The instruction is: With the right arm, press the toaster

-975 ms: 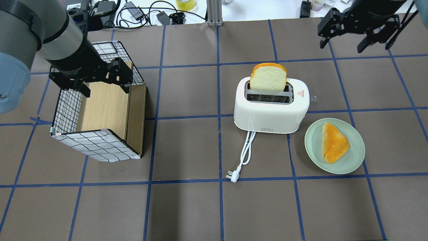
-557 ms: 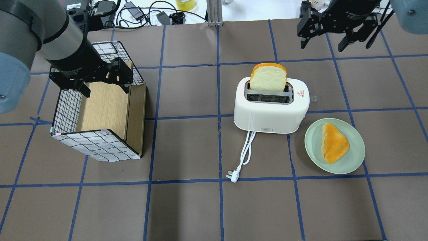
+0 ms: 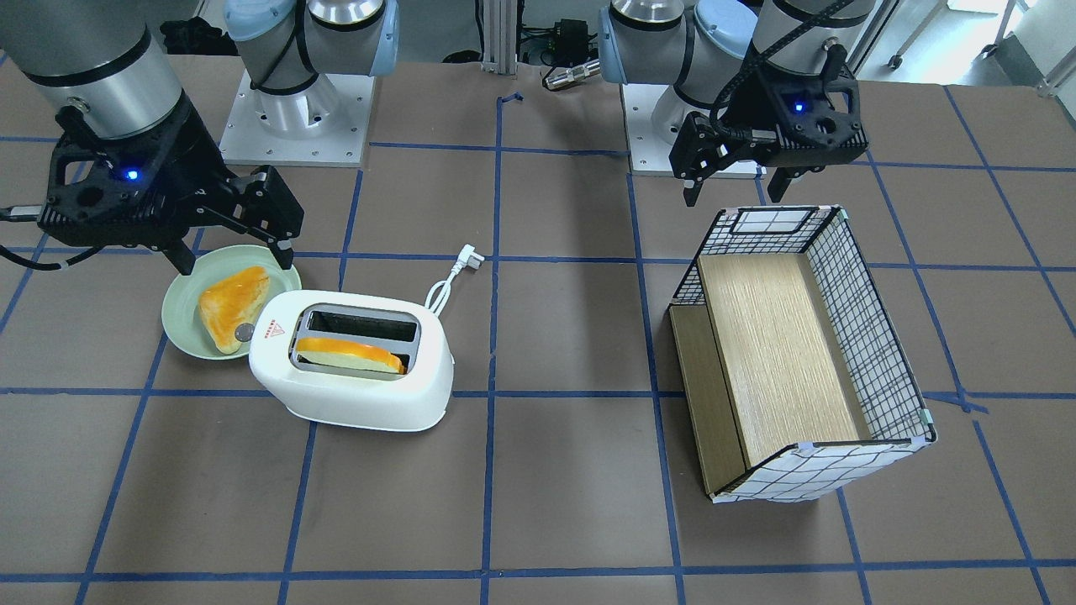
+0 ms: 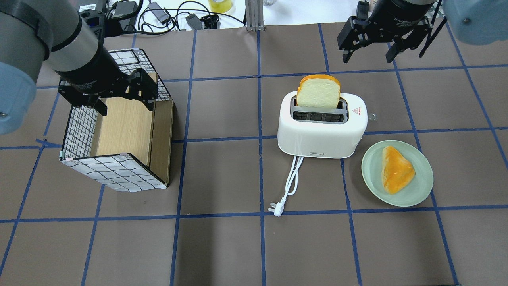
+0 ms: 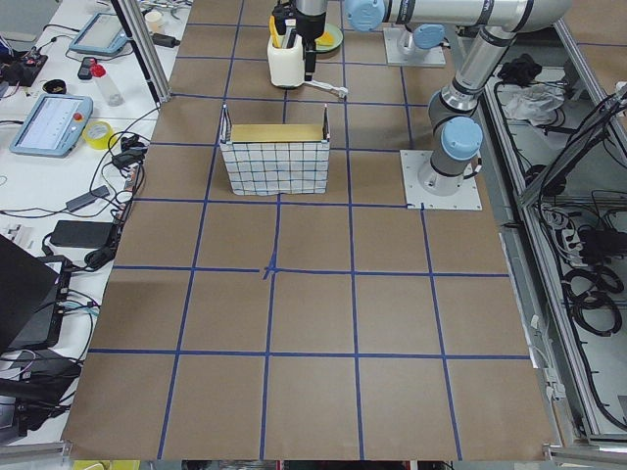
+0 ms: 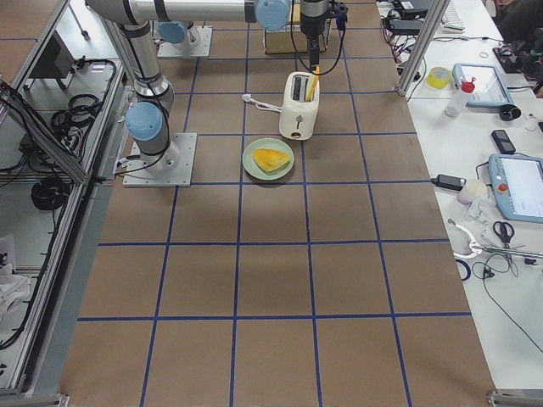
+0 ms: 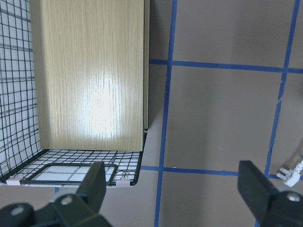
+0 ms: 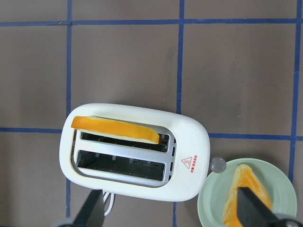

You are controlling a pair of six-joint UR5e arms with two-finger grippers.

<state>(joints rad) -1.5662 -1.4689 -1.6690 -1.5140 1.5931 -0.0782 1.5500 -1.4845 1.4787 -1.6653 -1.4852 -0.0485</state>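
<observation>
The white toaster stands mid-table with a bread slice upright in its far slot. Its small grey lever is at the end beside the red triangle sticker. My right gripper is open and empty, high above the table. In the front-facing view, the right gripper hangs over the plate and the toaster's lever end. The right wrist view looks straight down on the toaster and lever. My left gripper is open over the basket.
A wire basket with a checked liner lies on its side at the left, wooden board inside. A green plate with an orange bread piece sits by the toaster's lever end. The white cord and plug trail toward the robot.
My right gripper has moved left in the overhead view, closer to the toaster's side of the table. The left arm, toaster and bread have not moved.
</observation>
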